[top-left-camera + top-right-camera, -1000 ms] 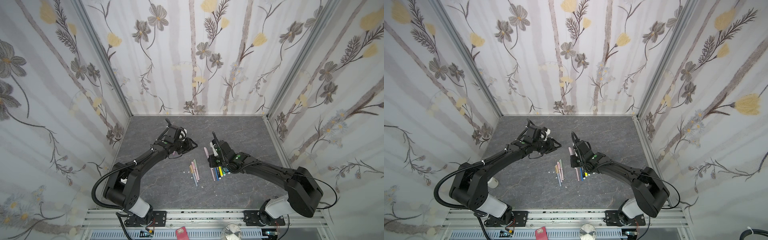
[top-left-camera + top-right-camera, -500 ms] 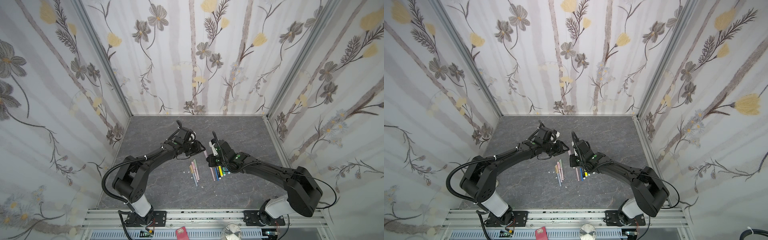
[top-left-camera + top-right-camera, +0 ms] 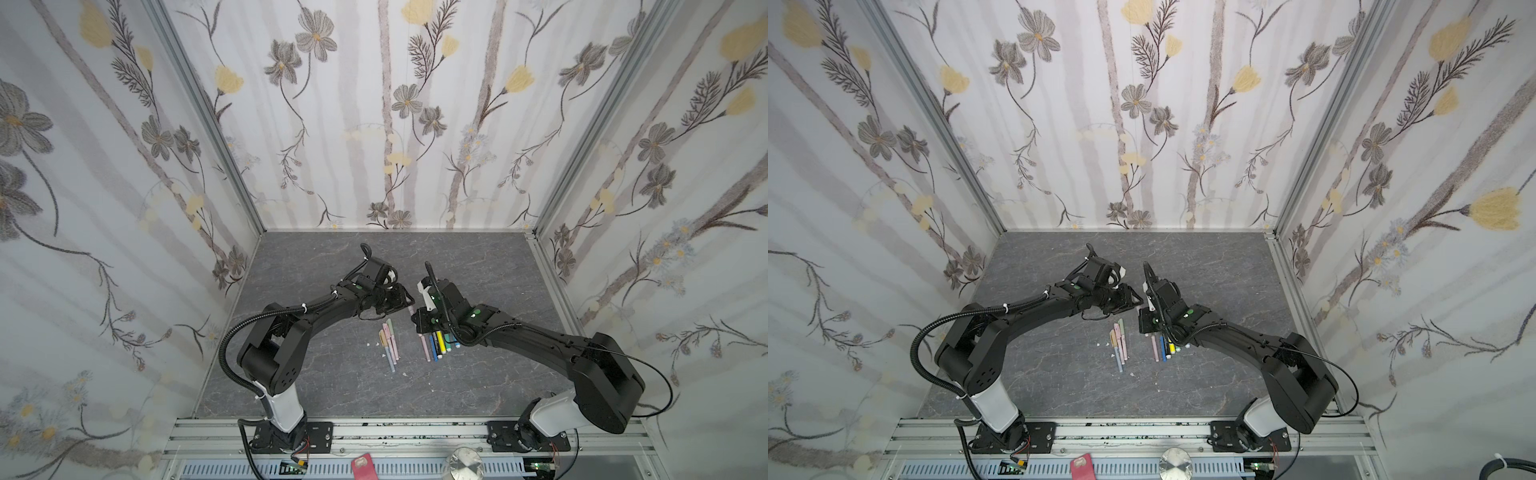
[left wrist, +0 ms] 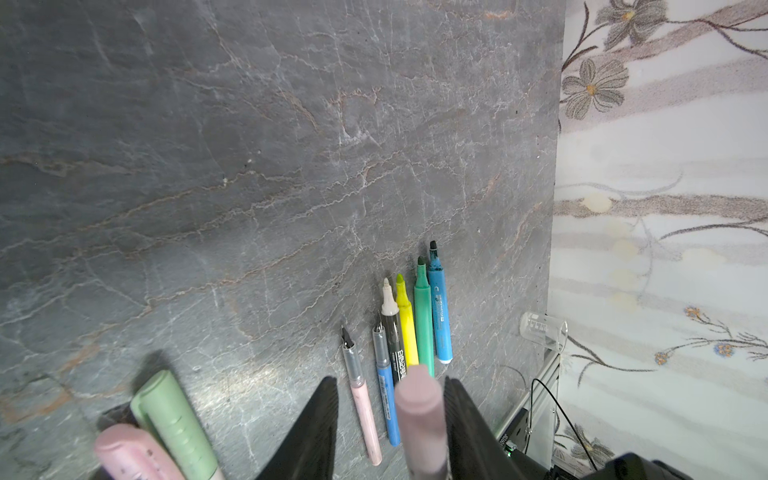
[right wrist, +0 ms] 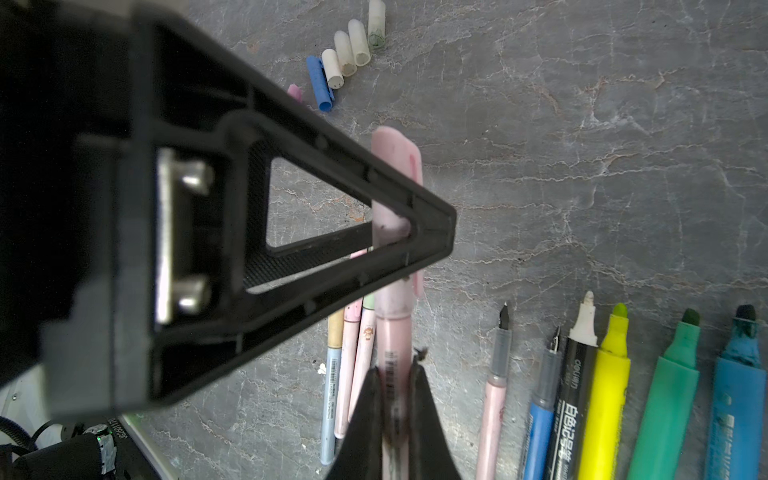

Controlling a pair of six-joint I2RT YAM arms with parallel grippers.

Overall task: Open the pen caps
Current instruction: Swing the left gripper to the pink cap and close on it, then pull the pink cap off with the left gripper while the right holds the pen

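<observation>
In the right wrist view the right hand sits at the bottom centre of the frame, its jaws closed tight on the barrel of a pink pen. The pen runs straight up the frame from that grip. Its pink cap is on the pen and reaches to well above the middle. The left hand comes in from the left edge and fills the left half of the picture. Its fingers straddle the cap, one in front of it and one behind.

In the left wrist view the same cap stands at the bottom centre, between the two black fingers. The jaws are part open. The finger on the right of the frame lies against or just beside the cap, while bare counter shows between the cap and the finger on the left, so no firm grip on the cap shows.

Loose caps, one blue and several white, lie in a short row at the upper centre of the right wrist view, well apart from both hands. Six uncapped pens lie side by side at the lower right, near the right hand. Pastel pens with caps on lie at the lower left of the left wrist view.
</observation>
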